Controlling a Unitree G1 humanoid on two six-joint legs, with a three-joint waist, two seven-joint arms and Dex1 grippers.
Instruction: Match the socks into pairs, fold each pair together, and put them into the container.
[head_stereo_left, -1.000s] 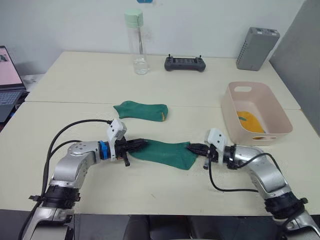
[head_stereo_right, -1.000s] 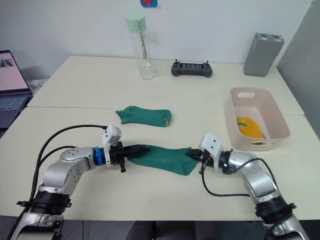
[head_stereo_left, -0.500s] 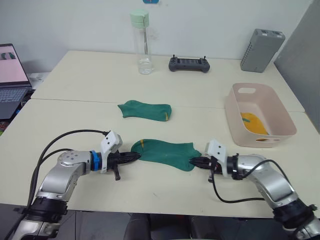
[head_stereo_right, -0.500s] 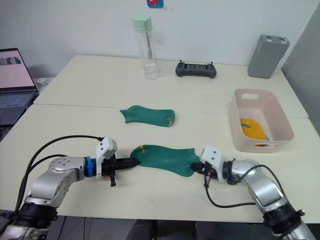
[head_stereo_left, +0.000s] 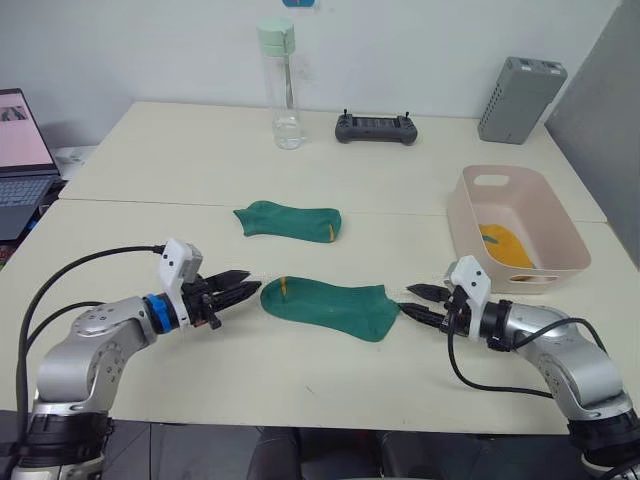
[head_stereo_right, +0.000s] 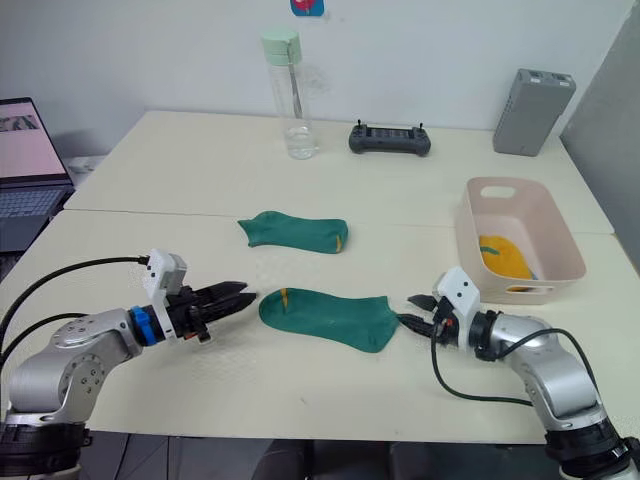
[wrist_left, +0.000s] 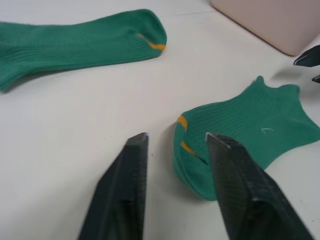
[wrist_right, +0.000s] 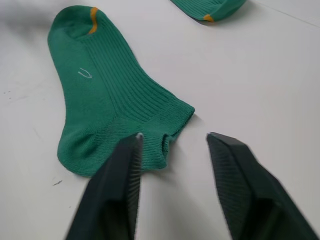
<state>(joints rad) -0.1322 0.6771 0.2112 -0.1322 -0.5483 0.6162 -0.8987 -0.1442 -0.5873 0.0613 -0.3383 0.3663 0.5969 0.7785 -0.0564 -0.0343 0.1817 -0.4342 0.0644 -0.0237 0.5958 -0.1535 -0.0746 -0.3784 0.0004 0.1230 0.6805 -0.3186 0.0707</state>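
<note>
We saw both pincers spread. The near green sock (head_stereo_left: 325, 305) lay flat between left pincer (head_stereo_left: 237, 291) and right pincer (head_stereo_left: 421, 303), untouched.

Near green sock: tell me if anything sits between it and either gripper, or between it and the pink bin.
Nothing visible does. The near green sock lies flat between the open left gripper and open right gripper, bare table in both gaps. Bare table too toward the pink bin.
</note>
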